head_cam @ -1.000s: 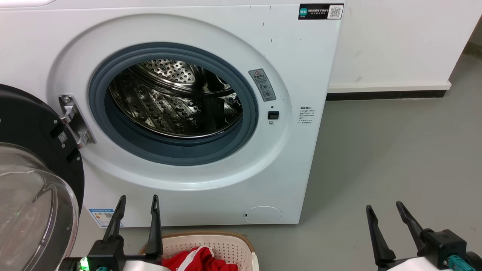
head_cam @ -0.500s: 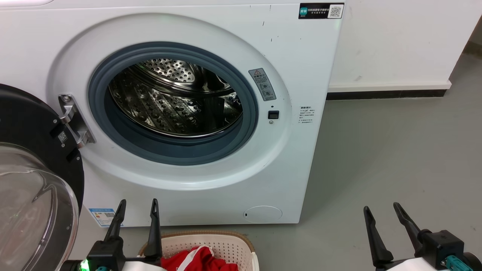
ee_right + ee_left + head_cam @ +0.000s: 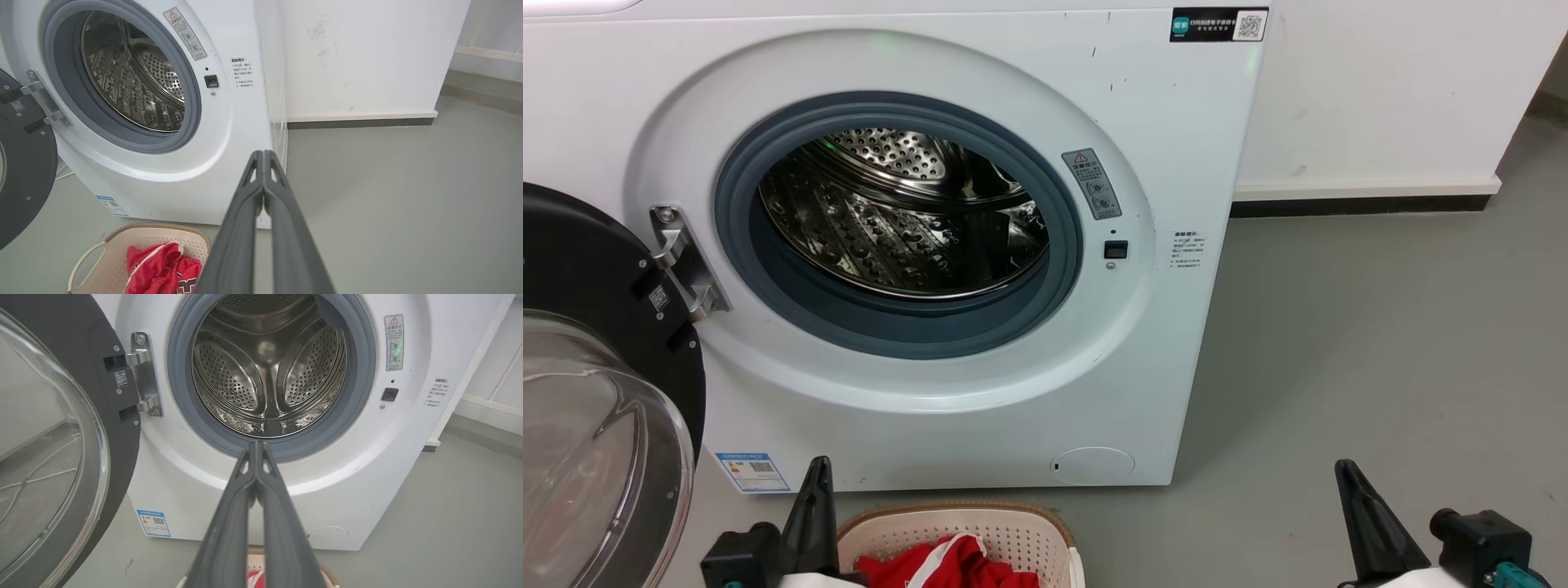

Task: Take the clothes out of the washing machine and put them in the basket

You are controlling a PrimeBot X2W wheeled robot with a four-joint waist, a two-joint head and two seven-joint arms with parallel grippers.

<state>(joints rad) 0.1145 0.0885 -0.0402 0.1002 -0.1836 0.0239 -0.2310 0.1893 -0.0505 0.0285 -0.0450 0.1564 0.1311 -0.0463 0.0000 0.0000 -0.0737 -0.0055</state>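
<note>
The white washing machine [image 3: 1160, 122] stands ahead with its door [image 3: 596, 392] swung open to the left. Its steel drum [image 3: 898, 212] holds no fabric that I can see, also in the left wrist view [image 3: 265, 367]. Red clothes [image 3: 947, 565] lie in the cream basket [image 3: 1021, 523] on the floor in front of the machine; the right wrist view shows clothes [image 3: 163, 269] and basket [image 3: 118, 245] too. My left gripper [image 3: 817, 482] is shut with nothing in it, low beside the basket's left rim. My right gripper [image 3: 1349, 478] is shut and empty, over bare floor to the right.
Grey floor [image 3: 1380, 343] stretches right of the machine to a white wall [image 3: 1380, 90] with a dark skirting strip. The open glass door fills the lower left, close to my left arm.
Both grippers went from open to shut. Both have also dropped slightly lower in the head view. The clothes and basket stayed put.
</note>
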